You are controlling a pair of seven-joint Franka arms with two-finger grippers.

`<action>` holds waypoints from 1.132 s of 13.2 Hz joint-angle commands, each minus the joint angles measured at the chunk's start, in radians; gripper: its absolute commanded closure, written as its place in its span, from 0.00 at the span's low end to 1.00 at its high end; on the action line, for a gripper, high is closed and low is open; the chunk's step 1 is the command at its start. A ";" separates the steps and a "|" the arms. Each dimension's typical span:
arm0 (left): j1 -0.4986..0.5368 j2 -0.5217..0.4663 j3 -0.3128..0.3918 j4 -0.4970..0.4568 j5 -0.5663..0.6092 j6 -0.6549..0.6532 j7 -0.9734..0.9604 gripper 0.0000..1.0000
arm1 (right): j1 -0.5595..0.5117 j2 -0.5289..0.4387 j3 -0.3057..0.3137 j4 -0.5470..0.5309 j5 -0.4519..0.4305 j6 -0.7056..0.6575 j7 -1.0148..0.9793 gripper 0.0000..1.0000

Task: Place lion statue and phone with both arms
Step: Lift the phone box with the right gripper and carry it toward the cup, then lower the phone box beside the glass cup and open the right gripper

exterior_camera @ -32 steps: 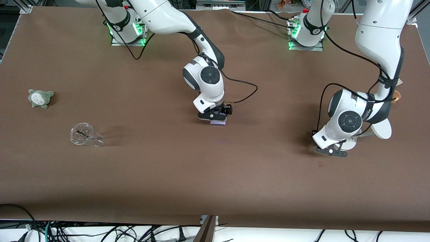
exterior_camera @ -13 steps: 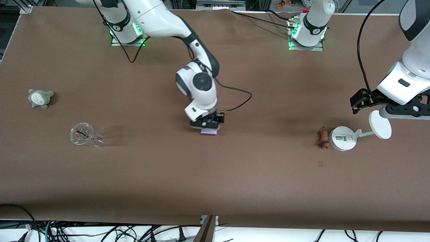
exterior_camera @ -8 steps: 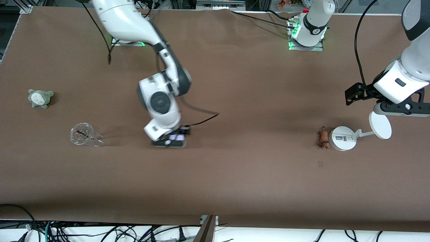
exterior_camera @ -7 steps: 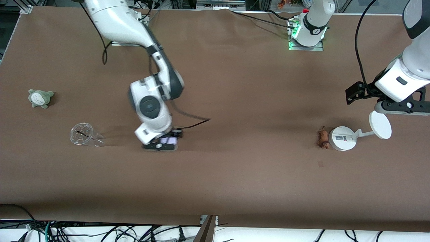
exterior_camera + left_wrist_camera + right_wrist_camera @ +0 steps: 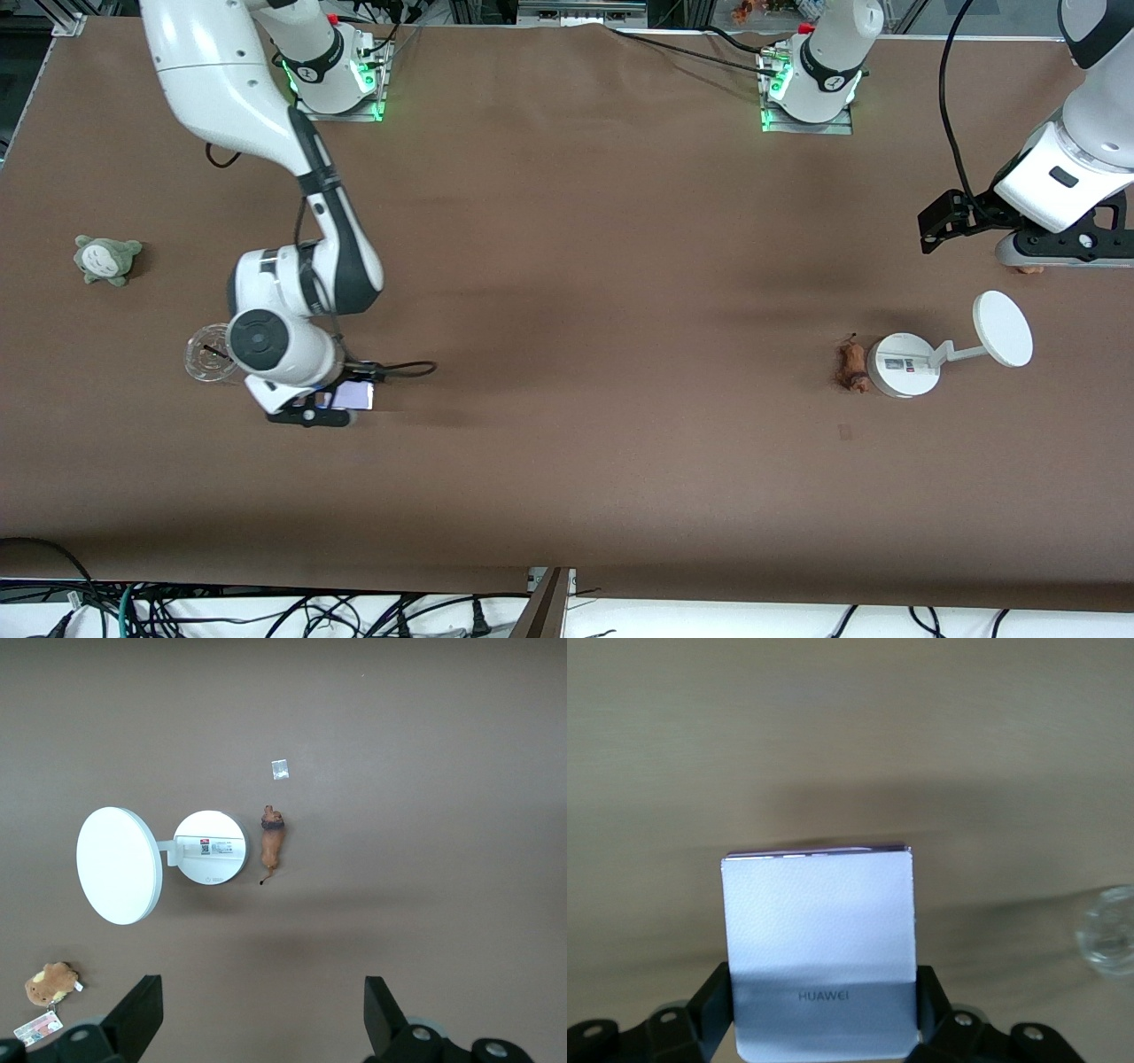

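Lavender and flat, the phone [image 5: 819, 948] sits clamped between the fingers of your right gripper [image 5: 321, 406], carried just above the brown table [image 5: 567, 461] toward the right arm's end of the bench, close beside the clear plastic cup [image 5: 205, 354] standing upright. In the right wrist view the pads press its two side edges near one end, with most of the slab reaching out past them. Judge it as stiff, smooth and light: the edge hold is sound, but a slick case could slip or pivot if you swing hard, so set it down flat and only then let go.

Orange-brown, the lion statue [image 5: 853, 367] lies on the table toward the left arm's end, touching or just beside the round base of the white stand [image 5: 904, 365], on the side away from the stand's disc. It looks tiny, rigid and very light, with a thin tail; should you need it again, take it across the middle of the body, not by the tail.

Your left gripper [image 5: 1054, 246] hangs empty with its fingers spread wide, high over the bench's left-arm edge near a small brown plush [image 5: 53, 981] with a tag. A grey-green plush [image 5: 106, 258] rests near the right-arm edge.
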 commanded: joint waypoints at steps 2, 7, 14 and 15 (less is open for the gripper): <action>0.018 -0.024 -0.012 -0.026 -0.019 0.017 0.008 0.00 | -0.044 -0.017 0.014 -0.049 0.025 0.008 -0.059 0.54; 0.017 -0.026 -0.013 -0.022 -0.019 0.001 0.004 0.00 | -0.047 -0.003 0.014 -0.060 0.037 0.019 -0.061 0.54; 0.017 -0.026 -0.013 -0.020 -0.019 -0.005 0.008 0.00 | -0.056 0.015 0.017 -0.060 0.039 0.019 -0.105 0.36; 0.017 -0.026 -0.013 -0.017 -0.019 -0.020 0.010 0.00 | -0.057 0.015 0.017 -0.058 0.037 0.019 -0.107 0.25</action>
